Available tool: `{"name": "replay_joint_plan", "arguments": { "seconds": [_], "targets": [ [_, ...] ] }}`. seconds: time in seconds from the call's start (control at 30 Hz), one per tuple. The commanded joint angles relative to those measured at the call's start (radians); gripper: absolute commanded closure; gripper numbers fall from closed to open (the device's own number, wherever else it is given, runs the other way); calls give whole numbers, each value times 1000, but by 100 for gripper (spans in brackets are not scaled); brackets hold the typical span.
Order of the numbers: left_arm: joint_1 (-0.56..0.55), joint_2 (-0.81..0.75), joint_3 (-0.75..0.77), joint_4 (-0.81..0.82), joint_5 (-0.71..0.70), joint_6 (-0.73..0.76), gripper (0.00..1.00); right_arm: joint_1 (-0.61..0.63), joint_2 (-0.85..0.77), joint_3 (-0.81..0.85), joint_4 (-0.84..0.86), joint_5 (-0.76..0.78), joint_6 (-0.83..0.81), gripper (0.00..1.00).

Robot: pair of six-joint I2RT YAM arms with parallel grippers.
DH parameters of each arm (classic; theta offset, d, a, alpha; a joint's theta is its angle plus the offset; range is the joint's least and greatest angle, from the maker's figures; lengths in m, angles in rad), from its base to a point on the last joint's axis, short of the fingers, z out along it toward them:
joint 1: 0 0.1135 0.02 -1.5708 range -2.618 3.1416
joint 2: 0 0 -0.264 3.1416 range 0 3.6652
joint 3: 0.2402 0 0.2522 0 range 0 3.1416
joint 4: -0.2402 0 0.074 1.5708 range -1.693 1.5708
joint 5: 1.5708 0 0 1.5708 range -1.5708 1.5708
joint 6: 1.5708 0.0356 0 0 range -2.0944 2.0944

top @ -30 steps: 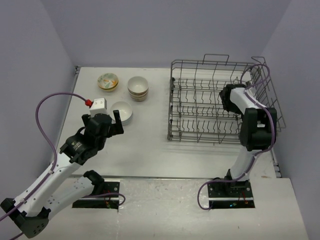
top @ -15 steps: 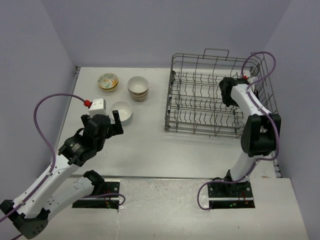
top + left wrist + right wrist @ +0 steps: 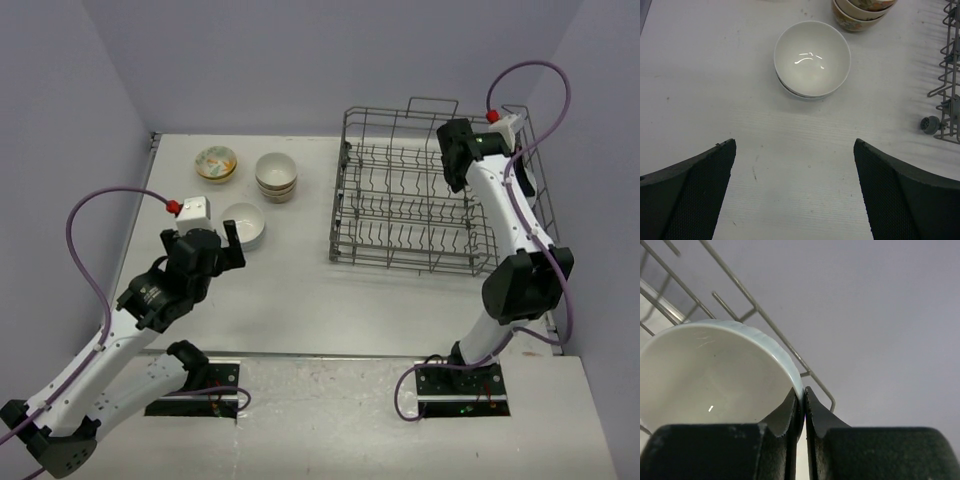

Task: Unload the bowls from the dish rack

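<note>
Top: right tool [image 3: 455, 165] above far side of dish rack [image 3: 400, 215]
Left wrist: left tool [image 3: 794, 150] wide apart near stacked white bowls [image 3: 812, 57] on table [image 3: 715, 75]
Right wrist: right tool clamped on thin rim of white bowl [image 3: 715, 375], rack wire [image 3: 765, 315] close; could slip or snag

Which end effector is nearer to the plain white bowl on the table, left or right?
Left. The left end effector is open just short of the plain white bowl; the right end effector is far off over the dish rack, pinching a second bowl.
</note>
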Motion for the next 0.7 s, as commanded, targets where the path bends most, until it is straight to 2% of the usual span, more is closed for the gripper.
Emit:
{"name": "replay_joint_plan", "arguments": {
  "seconds": [0.0, 0.1, 0.17, 0.2, 0.23, 0.3, 0.33, 0.37, 0.4, 0.43, 0.57, 0.67],
  "targets": [
    [20, -2, 33, -3, -75, -12, 0, 36, -15, 155, -148, 67, -45, 100],
    [64, 6, 48, -29, -116, -38, 0, 99, 3, 342, -115, -26, -97, 100],
    [94, 12, 62, -51, -141, -58, 0, 154, -36, 353, 81, -95, -261, 100],
    [127, 18, 67, -56, -147, -67, 0, 209, -63, 327, 173, -211, -317, 100],
    [143, 23, 70, -63, -153, -78, 0, 241, -92, 310, 343, -288, -383, 100],
    [202, 24, 81, -83, -177, -95, 0, 321, -150, 290, 436, -463, -355, 100],
    [222, 24, 85, -89, -187, -116, 0, 346, -156, 284, 497, -629, -318, 100],
    [241, 21, 90, -97, -216, -132, 0, 369, -156, 272, 533, -719, -274, 100],
    [281, 11, 101, -109, -233, -159, 0, 407, -126, 270, 566, -893, -246, 100],
    [298, -8, 107, -120, -259, -175, 0, 424, -104, 267, 591, -965, -185, 100],
    [370, -90, 121, -141, -319, -233, 0, 554, 11, 246, 747, -1074, -108, 100],
    [394, -147, 119, -181, -378, -282, 0, 645, 168, 351, 809, -1117, -47, 100]
  ]
}}
